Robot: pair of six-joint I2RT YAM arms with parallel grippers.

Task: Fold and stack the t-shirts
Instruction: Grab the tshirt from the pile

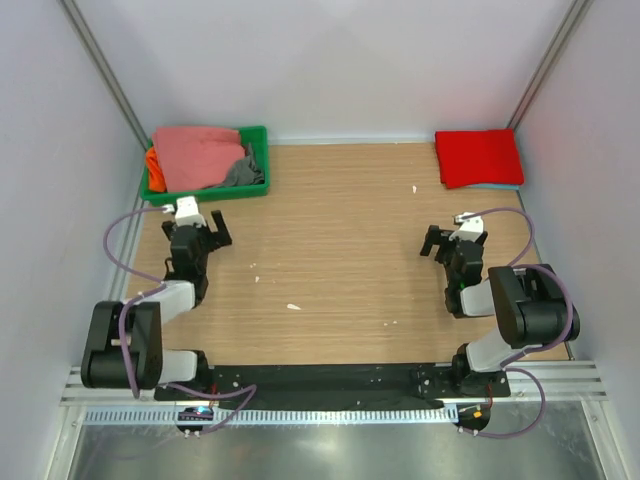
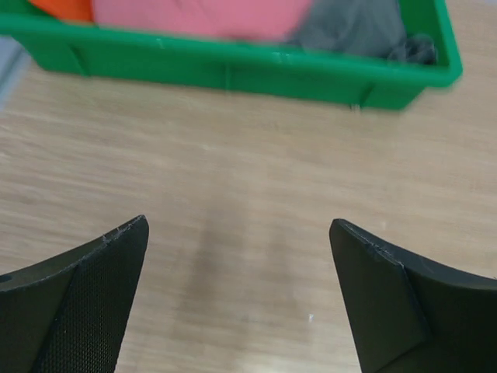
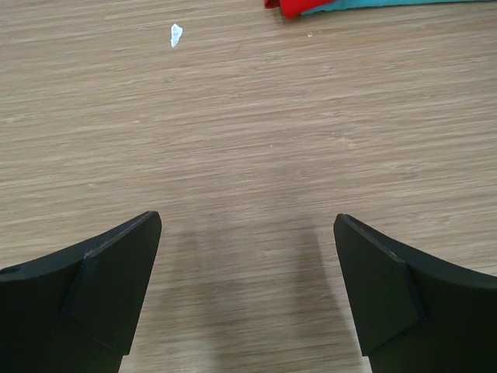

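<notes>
- You are holding the left gripper low over the table, in the left half of the frame. Its jaws are standing spread wide with nothing between them.
- You are holding the right gripper at the right side, likewise spread wide and grasping nothing.
- Farther back, in the upper left, the green bin is holding crumpled shirts. The salmon-pink t-shirt is lying on top, stretching left to right along the bin. The orange t-shirt is peeking out at its left end and the dark grey t-shirt at its right.
- In the upper right corner, the red t-shirt is lying folded flat, its long side running left to right. It is resting on the light-blue t-shirt, whose edge is showing along the near side.
</notes>
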